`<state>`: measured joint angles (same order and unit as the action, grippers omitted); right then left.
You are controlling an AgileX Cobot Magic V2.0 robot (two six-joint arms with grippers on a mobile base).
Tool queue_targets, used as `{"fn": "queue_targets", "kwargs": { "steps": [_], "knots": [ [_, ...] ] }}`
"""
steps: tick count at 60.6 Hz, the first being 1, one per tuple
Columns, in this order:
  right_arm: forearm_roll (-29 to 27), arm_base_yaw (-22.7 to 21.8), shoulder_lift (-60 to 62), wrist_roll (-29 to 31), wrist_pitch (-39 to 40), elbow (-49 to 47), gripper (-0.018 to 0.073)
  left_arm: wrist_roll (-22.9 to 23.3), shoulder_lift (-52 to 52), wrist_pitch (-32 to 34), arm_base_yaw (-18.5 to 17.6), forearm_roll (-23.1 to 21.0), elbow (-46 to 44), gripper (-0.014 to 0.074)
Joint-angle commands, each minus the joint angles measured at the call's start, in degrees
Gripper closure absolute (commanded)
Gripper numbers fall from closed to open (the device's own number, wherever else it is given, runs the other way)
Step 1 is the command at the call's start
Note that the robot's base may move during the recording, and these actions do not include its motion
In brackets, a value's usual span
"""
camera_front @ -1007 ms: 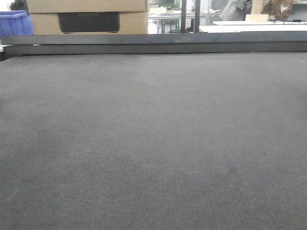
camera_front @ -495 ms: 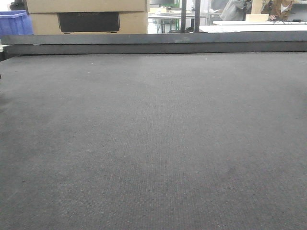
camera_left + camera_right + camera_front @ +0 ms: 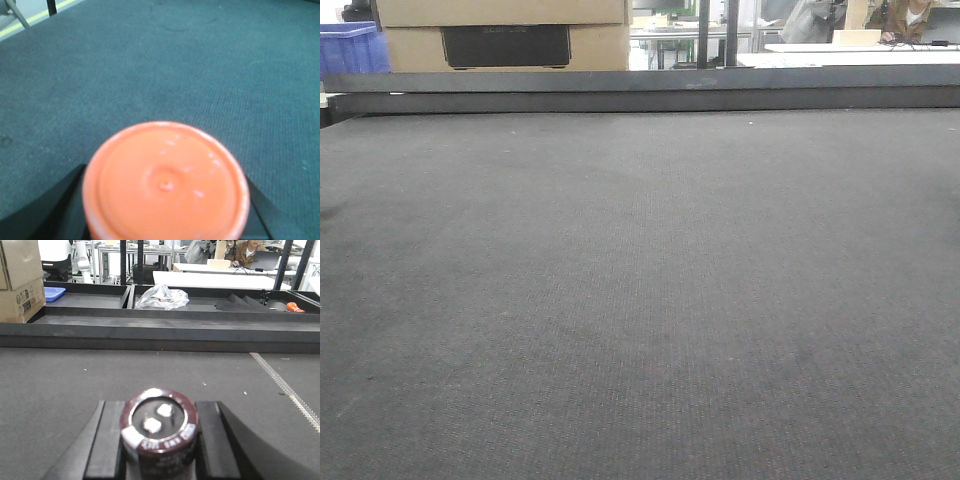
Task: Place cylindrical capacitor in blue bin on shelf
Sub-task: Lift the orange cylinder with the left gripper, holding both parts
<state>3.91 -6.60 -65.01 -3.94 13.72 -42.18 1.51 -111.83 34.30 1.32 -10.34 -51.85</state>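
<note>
Right gripper [image 3: 159, 407]: both black fingers [image 3: 109, 440] are closed against the sides of a dark maroon cylindrical capacitor with a silver stripe [image 3: 159, 435]. The capacitor is held with its two metal terminals facing the wrist camera, above the dark grey felt-covered bench [image 3: 75, 385] and short of its raised far rim [image 3: 150, 332].

Left gripper [image 3: 162, 212]: the black fingers [image 3: 55, 205] flank and clamp an orange round-ended plastic cylinder [image 3: 165, 180], held above the same felt. Its length is hidden behind the end face.

Beyond the far rim, the right wrist view shows a crumpled clear plastic bag [image 3: 161, 296] in a dark tray. The front view shows stacked brown cardboard boxes [image 3: 500, 30] and a blue plastic crate [image 3: 350, 48] past the bench's far-left corner.
</note>
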Motion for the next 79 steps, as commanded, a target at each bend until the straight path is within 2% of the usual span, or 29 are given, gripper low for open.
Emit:
{"fn": "queue_targets", "kwargs": {
  "steps": [1,10,18,25,32,45,57,68,79],
  "knots": [
    [0.36,-0.03,0.62,0.44,-1.02,-0.01,0.0595,0.12,3.47,-2.62,0.29,0.16,-0.24,0.0706],
    [0.36,-0.03,0.62,0.44,-8.19,-1.18,0.0595,0.12,11.44,-11.06,-0.04,1.8,-0.37,0.0707],
    [0.36,1.24,0.62,0.44,-17.77,-4.5,0.0595,0.12,20.32,-19.94,-0.93,7.75,-0.5,0.0707],
    [0.36,4.43,0.62,0.44,-23.21,-6.66,0.0595,0.12,28.64,-27.69,-2.38,10.34,-0.73,0.0707],
    [0.08,8.17,0.62,0.44,-26.8,-7.94,0.0595,0.12,35.44,-38.11,-4.6,12.46,-2.19,0.0707],
    [-4.61,11.46,3.05,0.44,-34.2,-9.2,0.0595,0.12,45.84,-54.91,-8.37,14.07,-5.45,0.0707],
    [-4.71,12.0,11.33,0.44,-38.35,-9.2,0.0595,0.12,54.74,-64.15,-8.72,13.54,-5.58,0.0707],
    [-4.46,12.0,19.81,0.73,-43.33,-9.2,0.0595,0.12,61.65,-71.87,-8.72,15.22,-5.58,0.0707],
    [-4.46,12.0,26.51,4.5,-47.56,-9.09,0.0595,0.12,65.5,-73.16,-8.72,15.22,-4.46,0.0707]
  ]
}}
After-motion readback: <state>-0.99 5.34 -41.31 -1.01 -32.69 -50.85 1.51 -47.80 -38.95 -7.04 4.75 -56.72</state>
